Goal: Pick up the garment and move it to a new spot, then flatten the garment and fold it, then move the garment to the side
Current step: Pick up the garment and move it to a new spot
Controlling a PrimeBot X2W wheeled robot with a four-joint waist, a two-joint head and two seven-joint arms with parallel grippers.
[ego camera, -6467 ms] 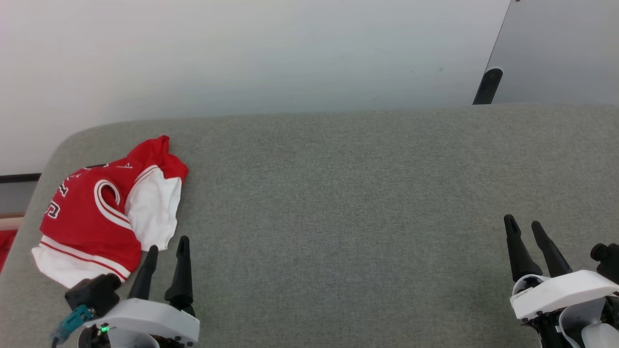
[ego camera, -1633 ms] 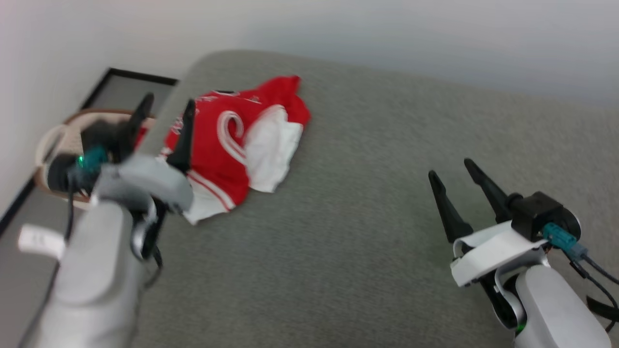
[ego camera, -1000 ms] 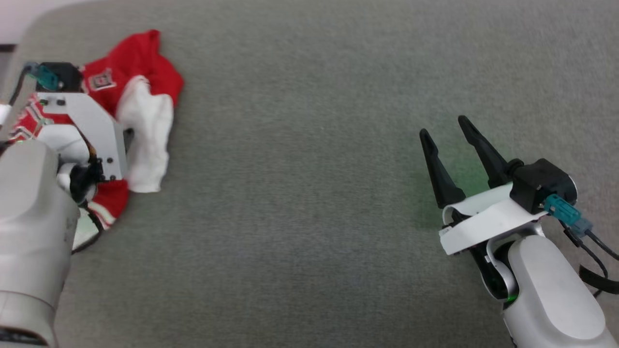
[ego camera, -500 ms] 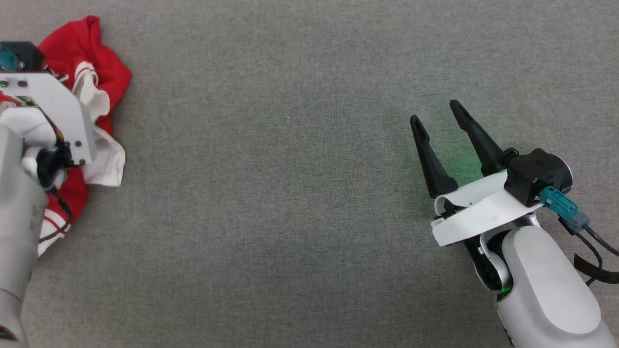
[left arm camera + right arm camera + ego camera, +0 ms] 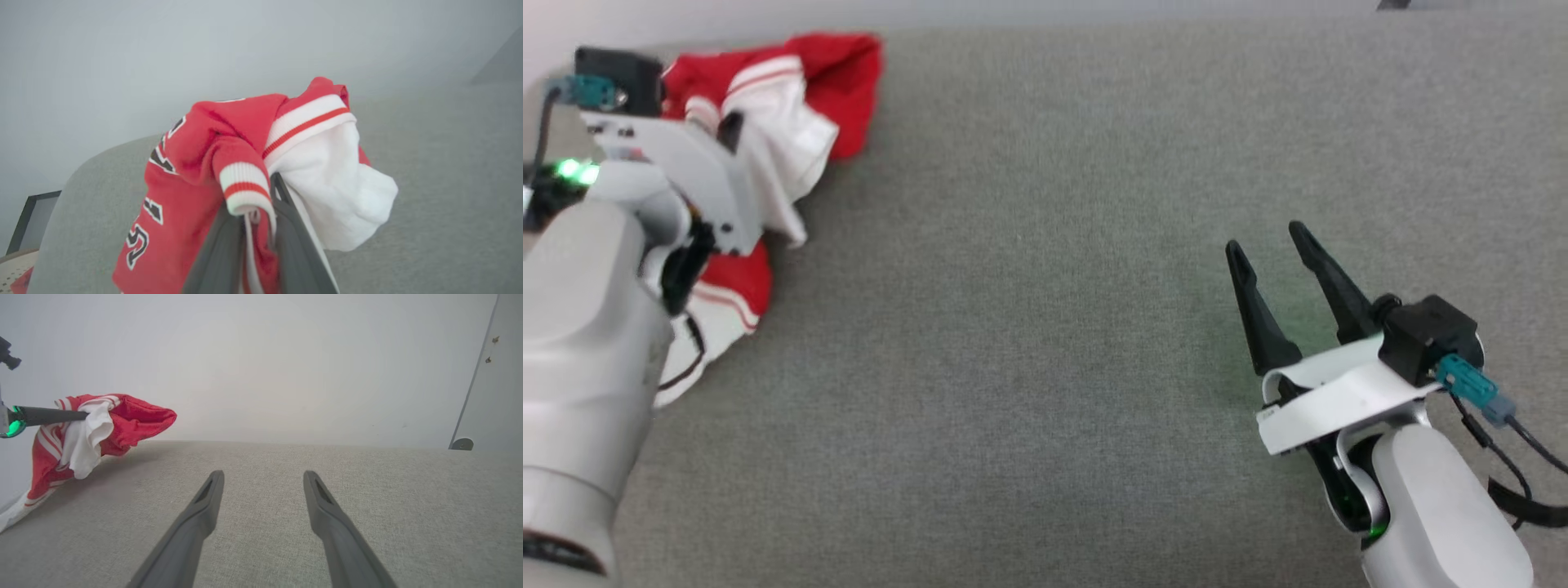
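The garment (image 5: 800, 90), a red jersey T-shirt with white sleeves and striped trim, is bunched at the table's far left corner. My left gripper (image 5: 257, 196) is shut on a fold of its red fabric and striped cuff and holds the bunch raised above the grey surface. Black-and-white block letters (image 5: 161, 157) show on the hanging red part. In the right wrist view the garment (image 5: 122, 420) hangs from the left arm's dark fingers (image 5: 53, 415), its hem still trailing on the table. My right gripper (image 5: 1263, 237) hovers open and empty at the right, far from the shirt.
The grey fabric-covered table (image 5: 1029, 343) spreads wide between the two arms. A pale wall stands close behind it. Past the table's left corner are a dark frame (image 5: 24, 216) and a pale basket (image 5: 10, 275). A grey panel (image 5: 502, 375) stands at the far right.
My left gripper came down on the garment, shut on it and raised a bunch off the table. The head camera has shifted. The right gripper stays open but has moved sideways.
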